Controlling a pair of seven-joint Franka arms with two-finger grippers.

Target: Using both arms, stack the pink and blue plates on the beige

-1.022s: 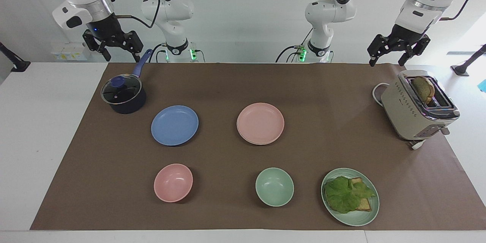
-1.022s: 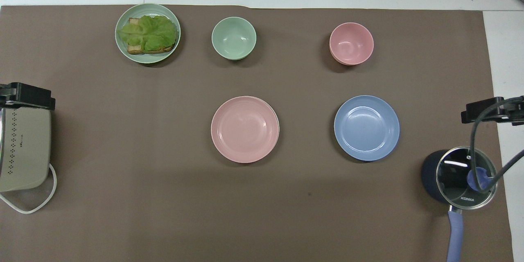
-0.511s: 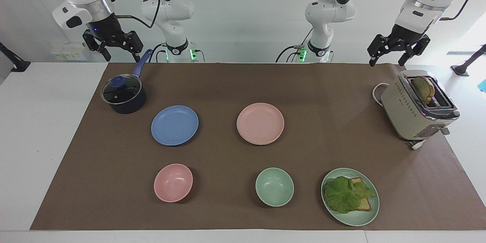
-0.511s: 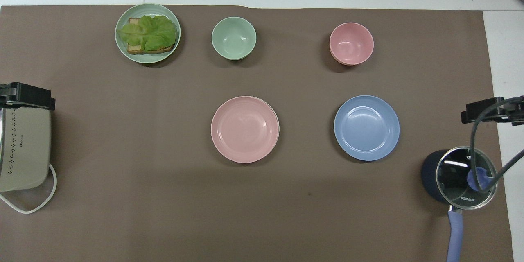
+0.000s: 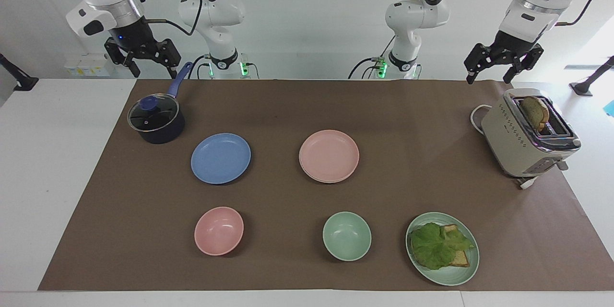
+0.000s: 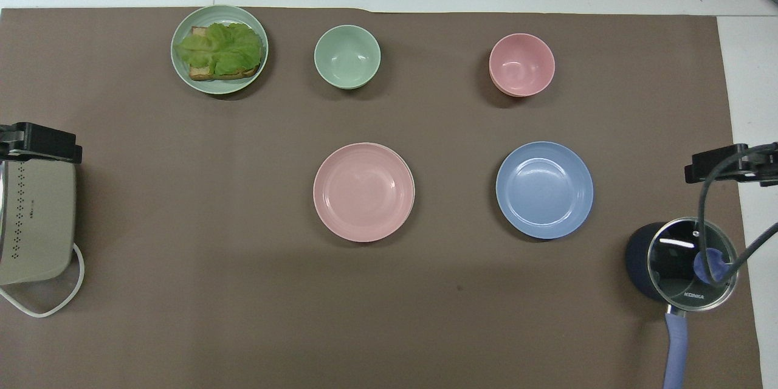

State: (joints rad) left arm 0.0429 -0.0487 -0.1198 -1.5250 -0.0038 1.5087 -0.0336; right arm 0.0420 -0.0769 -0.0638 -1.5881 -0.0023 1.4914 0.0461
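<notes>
1. The left gripper (image 5: 496, 74) hung with its fingers spread wide and nothing between them, raised over the mat's edge at the left arm's end of the table, near the toaster (image 5: 527, 134).
2. The right gripper (image 5: 152, 69) likewise held its fingers wide apart and empty, up in the air near the saucepan (image 5: 156, 121) at the right arm's end of the table.
3. Both arms waited, touching nothing.
4. The pink plate (image 5: 329, 155) lay flat near the middle of the brown mat (image 5: 412, 120); a second rim showed just under its edge, so it seemed to rest on another plate, though that one's colour could not be told.
5. The blue plate (image 5: 220, 158) lay flat on the mat by itself, beside the pink plate toward the right arm's end and well apart from it, near the lidded saucepan.
6. Farther from the robots stood a pink bowl (image 5: 218, 230), a green bowl (image 5: 347, 236) and a green plate (image 5: 442, 248) carrying toast topped with lettuce.
7. The toaster held a slice of bread in its slot, its white cord looping beside it.
</notes>
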